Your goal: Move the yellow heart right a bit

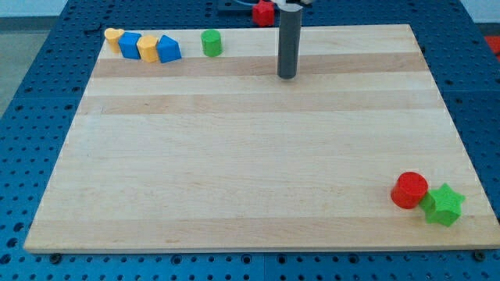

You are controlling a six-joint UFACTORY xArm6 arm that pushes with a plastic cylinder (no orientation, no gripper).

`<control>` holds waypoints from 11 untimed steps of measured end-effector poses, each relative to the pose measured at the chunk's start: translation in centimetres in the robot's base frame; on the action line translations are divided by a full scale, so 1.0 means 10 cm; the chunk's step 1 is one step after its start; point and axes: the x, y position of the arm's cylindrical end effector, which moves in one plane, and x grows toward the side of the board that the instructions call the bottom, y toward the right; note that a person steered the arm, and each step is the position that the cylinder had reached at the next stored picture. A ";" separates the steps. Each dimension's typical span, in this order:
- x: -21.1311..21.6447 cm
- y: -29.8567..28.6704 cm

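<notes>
The yellow heart [114,37] lies at the view's top left corner of the wooden board [250,156], first in a row of touching blocks. To its right come a blue block [130,44], a yellow block [148,48] and a blue block [168,49]. A green cylinder [211,42] stands a little further right. My tip [287,76] rests on the board near the view's top centre, well to the right of the heart and of the green cylinder, touching no block.
A red block [264,12] sits at the view's top edge just left of the rod. A red cylinder [409,190] and a green star [444,204] touch each other at the view's bottom right. Blue perforated table surrounds the board.
</notes>
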 end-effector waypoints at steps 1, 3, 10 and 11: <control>0.06 -0.20; 0.34 -1.84; -0.37 -3.49; -0.76 -3.48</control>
